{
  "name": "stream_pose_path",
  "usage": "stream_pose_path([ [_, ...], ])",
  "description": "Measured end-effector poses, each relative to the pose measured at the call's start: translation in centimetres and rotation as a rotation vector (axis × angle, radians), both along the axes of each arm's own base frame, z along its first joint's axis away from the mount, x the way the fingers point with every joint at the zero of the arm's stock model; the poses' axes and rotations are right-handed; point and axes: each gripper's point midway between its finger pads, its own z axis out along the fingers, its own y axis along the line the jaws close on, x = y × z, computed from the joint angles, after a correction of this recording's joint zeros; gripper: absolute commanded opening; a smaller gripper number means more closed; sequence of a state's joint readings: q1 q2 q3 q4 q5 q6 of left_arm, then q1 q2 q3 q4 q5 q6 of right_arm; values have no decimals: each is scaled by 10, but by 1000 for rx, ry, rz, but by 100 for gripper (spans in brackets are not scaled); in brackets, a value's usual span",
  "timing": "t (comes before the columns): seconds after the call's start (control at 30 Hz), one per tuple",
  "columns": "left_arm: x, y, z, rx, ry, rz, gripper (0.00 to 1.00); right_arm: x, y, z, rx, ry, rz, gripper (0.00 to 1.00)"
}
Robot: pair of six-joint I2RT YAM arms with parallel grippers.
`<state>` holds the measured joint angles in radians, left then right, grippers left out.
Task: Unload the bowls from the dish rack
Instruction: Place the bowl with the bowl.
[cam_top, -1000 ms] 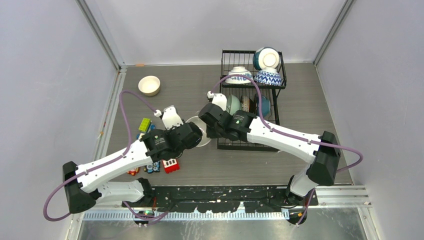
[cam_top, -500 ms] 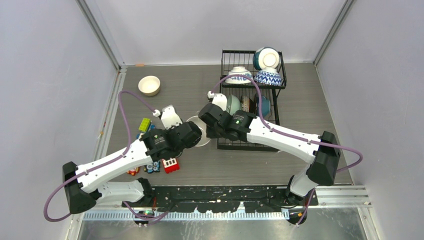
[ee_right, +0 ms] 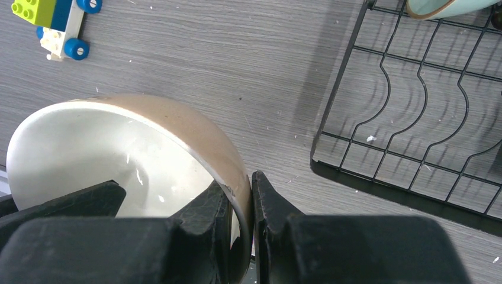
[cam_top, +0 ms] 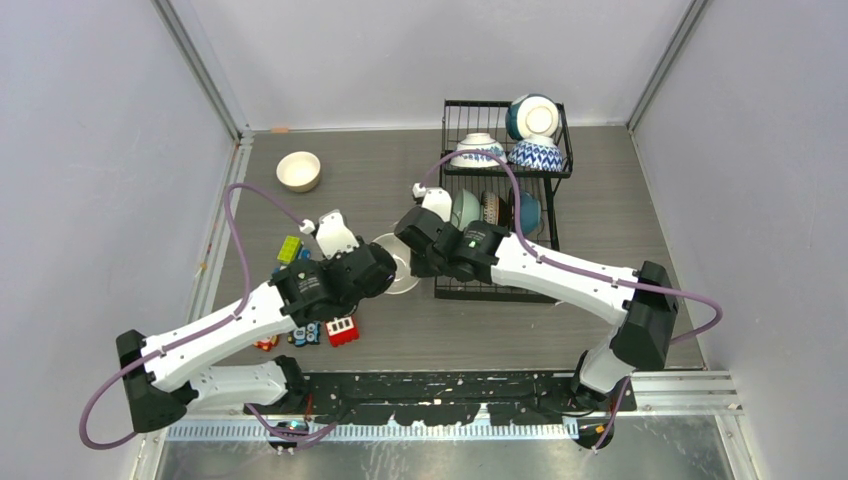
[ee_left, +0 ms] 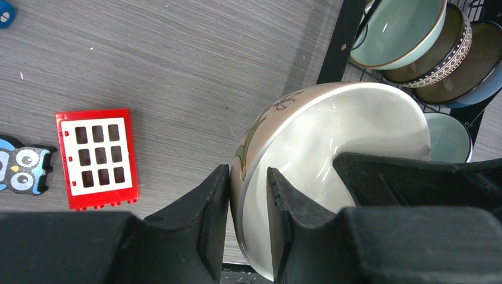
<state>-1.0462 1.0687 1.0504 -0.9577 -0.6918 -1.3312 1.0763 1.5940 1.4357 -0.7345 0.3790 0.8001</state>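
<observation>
A brown bowl (cam_top: 398, 262) with a white inside hangs just left of the black wire dish rack (cam_top: 505, 290), above the table. My right gripper (cam_top: 418, 250) is shut on its rim, seen in the right wrist view (ee_right: 251, 201). My left gripper (cam_top: 385, 268) straddles the opposite rim, one finger outside and one inside (ee_left: 247, 201), part open around the bowl wall (ee_left: 331, 148). The rack's upper basket holds three bowls (cam_top: 537, 153). Four more stand in the lower slots (cam_top: 492, 207), also in the left wrist view (ee_left: 396, 29).
A cream bowl (cam_top: 298, 170) sits on the table at the far left. Toy blocks lie near the left arm: a green-yellow one (cam_top: 290, 248) and a red window block (cam_top: 342, 330), the red one also in the left wrist view (ee_left: 97, 158). Walls enclose the table.
My left arm's elbow and forearm have shifted a little to the left. The bowl and both grippers stay almost in place.
</observation>
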Motion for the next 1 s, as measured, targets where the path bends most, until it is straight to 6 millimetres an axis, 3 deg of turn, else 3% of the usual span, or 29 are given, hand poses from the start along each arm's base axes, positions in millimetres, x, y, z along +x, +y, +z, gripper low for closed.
stream_pose_path([
  [0.2,-1,4,0,10,0,1,19,1,2,-1,-5,2,1,1],
  [0.37,-1,7,-3,23,2,9,2,2,2,-2,-11,3,0,1],
  [0.47,-1,9,-5,31,4,15,0,2,3,-2,-13,-1,0,3],
  [0.53,-1,9,-5,31,4,15,0,2,3,-3,-14,0,0,15],
  [0.73,-3,10,-8,41,15,5,0,-1,11,1,18,9,28,63],
  [1.0,-4,13,-8,52,21,-11,0,-5,14,25,79,-17,70,94],
])
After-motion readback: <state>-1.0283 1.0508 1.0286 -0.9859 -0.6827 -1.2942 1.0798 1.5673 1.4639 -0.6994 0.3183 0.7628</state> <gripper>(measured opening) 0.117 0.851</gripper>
